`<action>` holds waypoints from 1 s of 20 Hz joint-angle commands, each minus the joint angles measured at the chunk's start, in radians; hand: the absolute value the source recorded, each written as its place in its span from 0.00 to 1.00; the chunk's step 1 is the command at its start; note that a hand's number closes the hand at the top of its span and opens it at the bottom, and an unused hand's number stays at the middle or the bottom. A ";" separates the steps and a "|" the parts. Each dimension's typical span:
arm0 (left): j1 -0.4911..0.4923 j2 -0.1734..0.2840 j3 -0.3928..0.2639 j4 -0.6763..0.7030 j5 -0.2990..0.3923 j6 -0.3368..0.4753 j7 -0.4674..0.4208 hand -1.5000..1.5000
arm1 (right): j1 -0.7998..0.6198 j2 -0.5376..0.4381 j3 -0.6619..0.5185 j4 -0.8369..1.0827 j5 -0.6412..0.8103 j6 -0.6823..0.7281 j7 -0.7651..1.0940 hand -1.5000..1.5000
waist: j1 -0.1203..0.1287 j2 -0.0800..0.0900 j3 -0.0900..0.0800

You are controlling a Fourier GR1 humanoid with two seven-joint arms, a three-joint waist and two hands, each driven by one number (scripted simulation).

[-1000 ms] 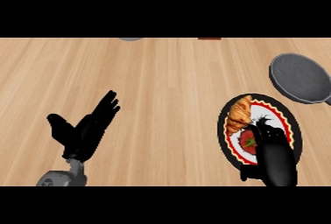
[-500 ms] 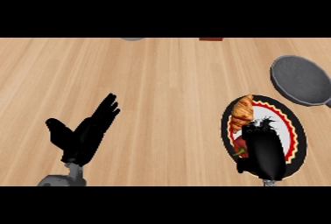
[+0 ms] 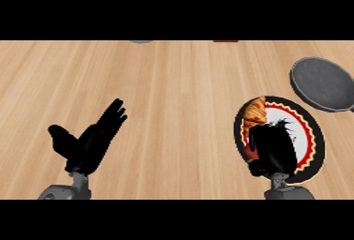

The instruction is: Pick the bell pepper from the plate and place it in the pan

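while the black left hand [image 3: 88, 143] is held open low at the left, fingers straight and pointing up, the black right hand [image 3: 273, 149] is laid over the round white plate with a black and red rim [image 3: 314, 140], fingers curled down. under those fingers a sliver of the red bell pepper [image 3: 250, 152] is seen, though a closed hold cannot be told. just beyond the fingertips a golden croissant [image 3: 256, 110] lies. farther right sits the round grey pan [image 3: 325, 84] on the pale wooden counter [image 3: 180, 89].

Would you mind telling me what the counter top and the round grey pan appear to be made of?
The light counter top looks like wood with a matt finish: long plank seams and grain streaks run across it. The round grey pan looks like dull metal, perhaps coated: flat uniform grey, no grain, a slightly lighter rim.
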 commanded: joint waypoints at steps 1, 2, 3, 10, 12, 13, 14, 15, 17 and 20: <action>0.021 -0.021 -0.003 -0.001 -0.002 0.017 0.002 0.50 | -0.050 0.015 -0.019 -0.140 -0.009 -0.038 0.049 1.00 | -0.009 0.000 0.007; -0.019 -0.014 -0.001 0.004 -0.010 0.020 0.029 0.50 | -0.032 0.015 -0.007 -0.121 -0.031 -0.111 0.040 1.00 | -0.010 0.002 0.008; -0.004 0.001 0.005 -0.045 0.002 0.016 0.049 0.50 | -0.083 0.015 -0.001 -0.161 -0.074 -0.073 0.084 1.00 | -0.003 0.000 0.008; 0.009 -0.017 0.008 0.021 -0.022 0.005 -0.039 0.50 | -0.096 0.015 -0.141 -0.287 -0.380 -0.158 0.068 1.00 | -0.010 0.004 0.008; -0.030 0.002 0.031 0.052 0.005 -0.020 -0.009 0.50 | -0.146 0.015 -0.215 -0.267 -0.495 -0.154 0.047 1.00 | -0.010 0.006 0.009; 0.015 -0.014 -0.003 -0.014 -0.016 -0.001 0.010 0.50 | -0.123 0.015 -0.216 -0.255 -0.474 -0.194 0.038 1.00 | -0.005 0.004 0.008; -0.025 -0.028 0.004 0.028 -0.024 0.006 -0.009 0.50 | -0.104 -0.008 -0.279 -0.191 -0.522 -0.227 -0.035 1.00 | -0.008 0.005 0.008; 0.004 0.022 0.046 0.000 0.021 -0.035 0.012 0.50 | -0.143 -0.006 -0.305 -0.208 -0.583 -0.172 -0.010 1.00 | -0.004 0.004 0.008; 0.065 -0.006 -0.001 -0.046 -0.019 -0.014 -0.007 0.50 | -0.146 -0.040 -0.370 -0.142 -0.651 -0.202 -0.074 1.00 | -0.001 0.004 0.008; 0.001 -0.025 0.009 -0.015 -0.006 -0.021 0.020 0.50 | -0.262 -0.117 -0.410 0.063 -0.596 -0.273 -0.108 1.00 | 0.000 0.006 0.008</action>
